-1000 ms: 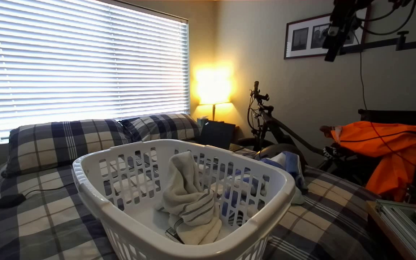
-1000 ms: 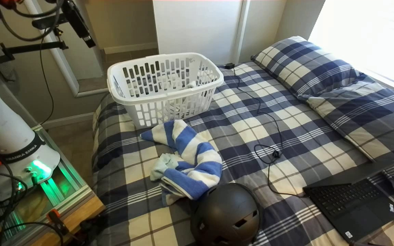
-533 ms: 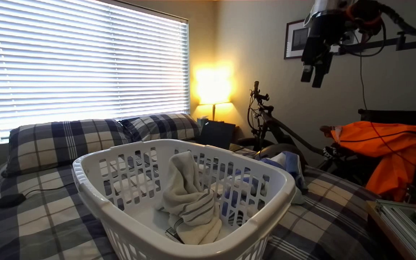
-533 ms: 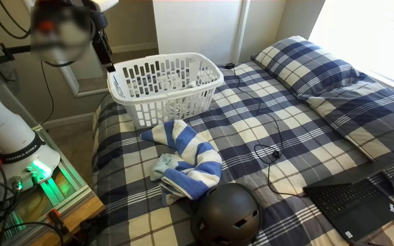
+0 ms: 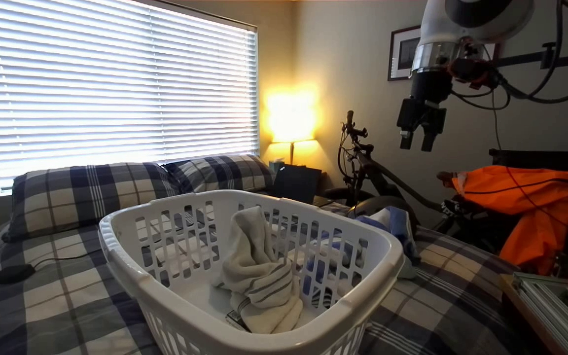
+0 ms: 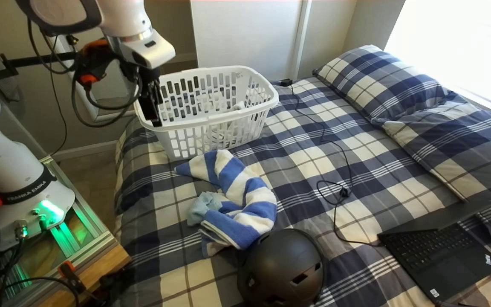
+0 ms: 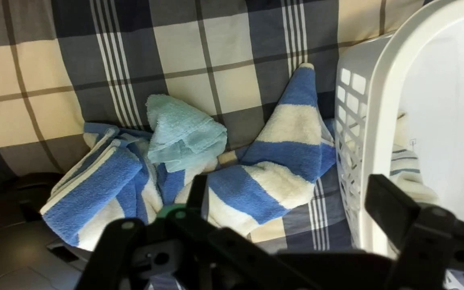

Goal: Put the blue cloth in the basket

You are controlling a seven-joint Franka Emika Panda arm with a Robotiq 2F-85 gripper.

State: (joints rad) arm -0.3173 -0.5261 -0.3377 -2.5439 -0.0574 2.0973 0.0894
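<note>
A blue-and-white striped towel [image 6: 245, 187] lies crumpled on the bed, and it also shows in the wrist view [image 7: 252, 193]. A small pale blue cloth [image 6: 205, 207] lies bunched on its edge, also in the wrist view [image 7: 185, 133]. The white slotted basket [image 6: 211, 120] stands beside the towel; its rim shows in the wrist view [image 7: 385, 92]. A cream cloth with grey stripes [image 5: 259, 281] is inside the basket. My gripper [image 5: 416, 143] points down, open and empty, well above the bed. In the wrist view my gripper [image 7: 292, 193] spans towel and basket rim.
A black helmet [image 6: 281, 268] touches the striped towel's near end. An open laptop [image 6: 446, 256] lies on the bed, with a cable [image 6: 335, 149] across the cover. Plaid pillows [image 6: 377, 83] lie by the window. A bicycle [image 5: 377, 172] stands behind the bed.
My arm has come down into both exterior views. The gripper has lowered and turned to point downward, moving over toward the basket and towel. The cloths and the basket have not moved.
</note>
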